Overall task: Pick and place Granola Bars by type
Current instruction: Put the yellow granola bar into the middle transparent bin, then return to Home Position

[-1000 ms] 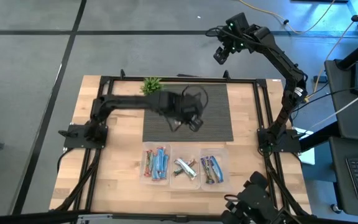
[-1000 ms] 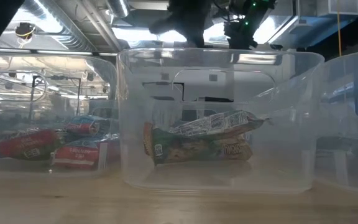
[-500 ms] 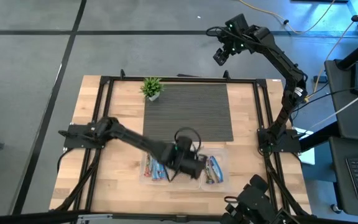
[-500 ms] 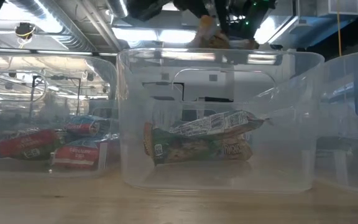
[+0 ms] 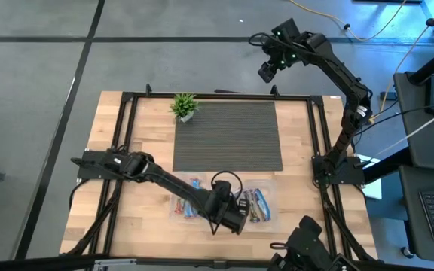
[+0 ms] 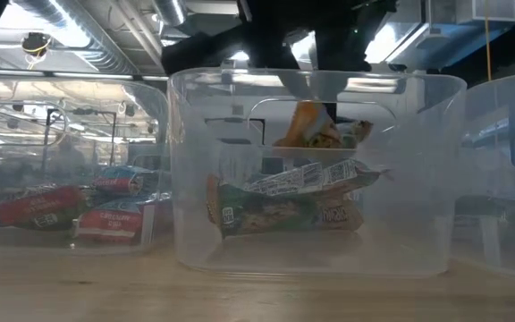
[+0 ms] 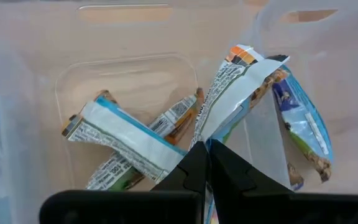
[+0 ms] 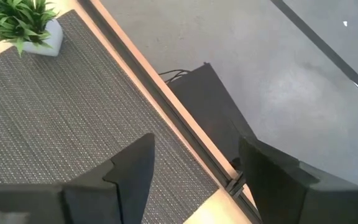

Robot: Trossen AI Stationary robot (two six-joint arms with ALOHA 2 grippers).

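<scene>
- Left gripper (image 7: pixel 205 163), dark two-finger claw: clenched on a silver-white foil-wrapped granola bar (image 7: pixel 238 84) with an orange end, held inside the middle clear plastic bin (image 6: pixel 316 170); its own arm hides the claw in the high view.
- Beneath the claw: two more silver-white bars (image 7: pixel 129 140) lying crossed on the bin floor, their lower ends cut off by the fingers.
- Beside the claw, through the bin wall: a blue-wrapped bar (image 7: pixel 303 124), partly blurred by the plastic.
- On the claw's other side: red-brown and blue bars (image 6: pixel 70 210) in the neighbouring bin, labels unreadable.
- Right gripper (image 8: pixel 194 180): released, jaws apart, raised beyond the table's far edge well to the right of a small green potted plant (image 8: pixel 23 25).
</scene>
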